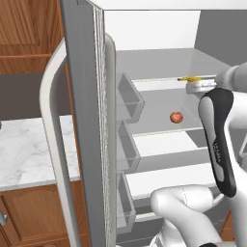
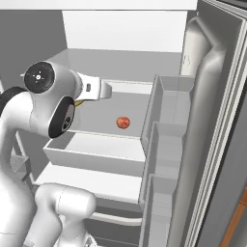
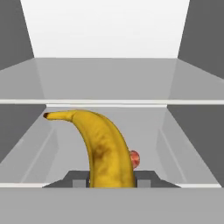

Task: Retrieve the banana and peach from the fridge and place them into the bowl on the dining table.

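Fridge [image 1: 89, 120] door open; peach [image 1: 176, 117] on a middle shelf, banana [image 1: 191, 79] tip above beside the arm

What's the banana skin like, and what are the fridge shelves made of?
Banana: matte yellow peel with brown smudges and a dark tip, so it looks ripe. Fridge shelves: smooth, see-through light grey, probably glass or clear plastic; the look leaves it open.

Rendered light is even and bright; I see no glare or blur. The fridge [image 1: 144, 58] back wall is near white, side walls a darker grey. Shadows are soft. Edges are slightly jagged; the banana [image 3: 103, 151] looks softly textured close up.
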